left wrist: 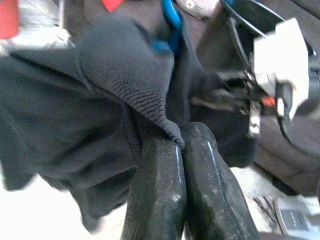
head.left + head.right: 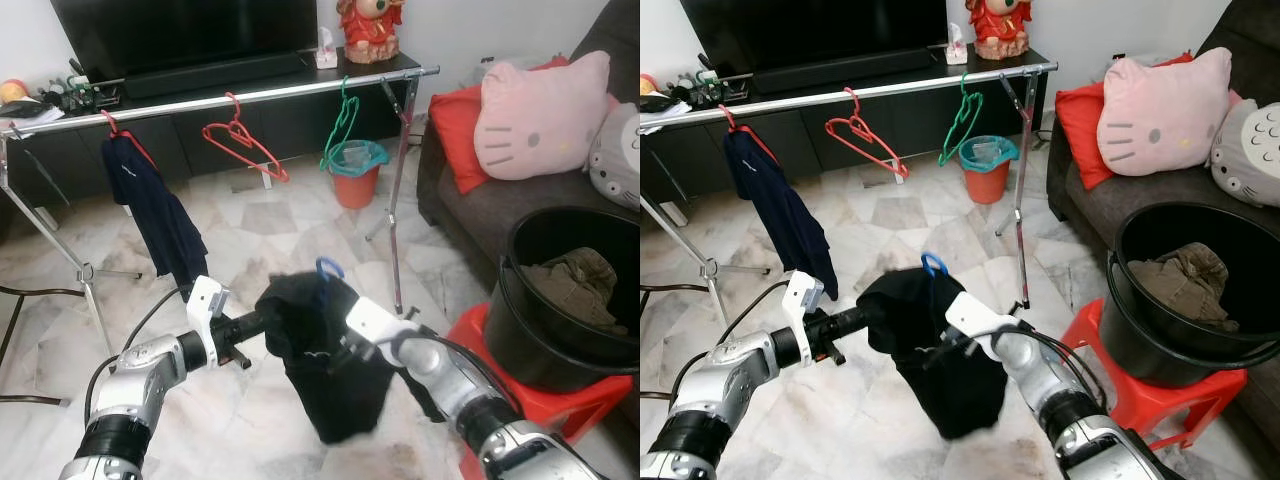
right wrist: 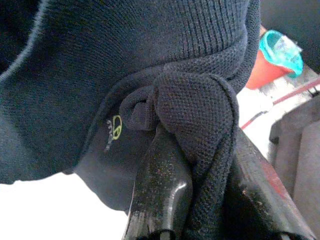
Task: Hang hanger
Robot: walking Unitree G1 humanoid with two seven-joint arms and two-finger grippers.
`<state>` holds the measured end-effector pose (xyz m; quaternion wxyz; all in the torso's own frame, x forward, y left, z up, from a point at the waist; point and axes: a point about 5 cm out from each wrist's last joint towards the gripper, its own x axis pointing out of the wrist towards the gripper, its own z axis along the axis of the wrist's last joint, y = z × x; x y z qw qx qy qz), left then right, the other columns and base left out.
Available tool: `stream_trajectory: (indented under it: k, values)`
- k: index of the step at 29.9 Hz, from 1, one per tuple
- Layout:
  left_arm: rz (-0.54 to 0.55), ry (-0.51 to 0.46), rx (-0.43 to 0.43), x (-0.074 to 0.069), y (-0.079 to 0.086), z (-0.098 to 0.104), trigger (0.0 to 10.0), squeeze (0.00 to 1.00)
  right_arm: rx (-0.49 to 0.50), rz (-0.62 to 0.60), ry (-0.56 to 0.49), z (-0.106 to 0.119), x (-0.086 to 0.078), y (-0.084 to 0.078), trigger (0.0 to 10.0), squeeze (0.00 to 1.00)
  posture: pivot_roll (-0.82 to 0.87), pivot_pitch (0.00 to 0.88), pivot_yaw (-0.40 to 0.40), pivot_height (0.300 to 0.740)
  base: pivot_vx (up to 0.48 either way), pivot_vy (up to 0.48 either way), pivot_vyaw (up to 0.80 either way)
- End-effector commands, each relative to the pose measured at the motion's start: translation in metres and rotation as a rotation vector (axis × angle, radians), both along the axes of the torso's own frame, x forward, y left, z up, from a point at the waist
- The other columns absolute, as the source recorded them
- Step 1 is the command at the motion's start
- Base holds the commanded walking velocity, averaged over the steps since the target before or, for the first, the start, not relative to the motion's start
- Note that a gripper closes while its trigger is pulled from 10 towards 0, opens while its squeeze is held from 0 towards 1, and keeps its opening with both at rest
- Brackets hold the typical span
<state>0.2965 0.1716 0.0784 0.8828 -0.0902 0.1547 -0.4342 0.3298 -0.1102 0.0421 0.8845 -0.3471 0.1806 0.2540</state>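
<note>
Two pincers hold one dark garment (image 2: 325, 365) on a blue hanger (image 2: 329, 268), mid-air, well short of the rail (image 2: 220, 97).

Left wrist view: left pincer (image 1: 181, 141) pressed shut on a knit fold.

Right wrist view: right pincer (image 3: 200, 165) clamped on bunched cloth (risk: only fabric gripped, so the hanger may slip out).

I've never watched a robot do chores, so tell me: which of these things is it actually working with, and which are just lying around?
Part of the job:
dark garment on the blue hanger
left gripper, right gripper, both pinching the cloth
clothes rail

Just lying about:
red hanger, green hanger
pink cushion
black tub
orange bin
</note>
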Motion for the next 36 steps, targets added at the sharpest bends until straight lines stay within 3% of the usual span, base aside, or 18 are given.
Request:
stream_trajectory:
  k: [1,3,9,10,11,23,30,33,36]
  values:
    - [-0.028,0.002,0.055,-0.003,0.002,0.0,10.0,0.0,0.062,-0.005,-0.036,0.012,0.008,0.006,0.0,0.0,0.05,0.0,0.067,0.74,0.0,0.0,0.0]
    - [-0.005,0.009,0.144,-0.004,0.003,-0.009,10.0,0.0,0.122,0.002,-0.032,0.016,0.01,0.013,0.0,0.0,0.05,0.0,0.067,0.74,0.0,0.0,0.0]
    - [0.044,0.015,0.254,-0.004,0.007,-0.02,10.0,0.0,0.175,0.008,-0.036,0.022,0.012,0.018,0.0,0.0,0.05,0.0,0.063,0.74,0.0,0.0,0.0]
    - [0.043,0.012,0.262,-0.004,0.006,-0.02,10.0,0.78,0.179,0.008,-0.036,0.022,0.013,0.019,0.0,0.0,0.05,0.0,0.063,0.74,0.0,0.0,0.0]
    - [0.028,0.008,0.266,-0.006,0.006,-0.022,10.0,1.0,0.181,0.007,-0.038,0.023,0.014,0.019,0.0,0.0,0.05,0.0,0.06,0.74,0.0,0.0,0.0]
    - [-0.051,0.019,0.223,-0.016,-0.001,-0.023,10.0,1.0,0.196,0.045,-0.049,0.031,0.018,0.02,0.0,0.0,0.05,0.0,0.044,0.74,0.0,0.0,0.0]
    - [0.067,-0.066,0.277,-0.003,0.014,-0.01,10.0,1.0,0.186,0.21,-0.045,0.032,0.013,0.017,0.0,0.0,0.05,0.0,0.042,0.74,0.0,0.0,0.0]
    - [0.03,-0.099,0.279,-0.005,0.022,0.002,10.0,1.0,0.168,0.306,-0.014,0.028,0.005,0.008,0.0,0.0,0.05,0.0,0.039,0.74,0.0,0.0,0.0]
    - [-0.004,-0.109,0.274,-0.008,0.026,0.008,10.0,1.0,0.141,0.322,0.004,0.024,0.003,-0.001,0.0,0.0,0.05,0.0,0.036,0.74,0.0,0.0,0.0]
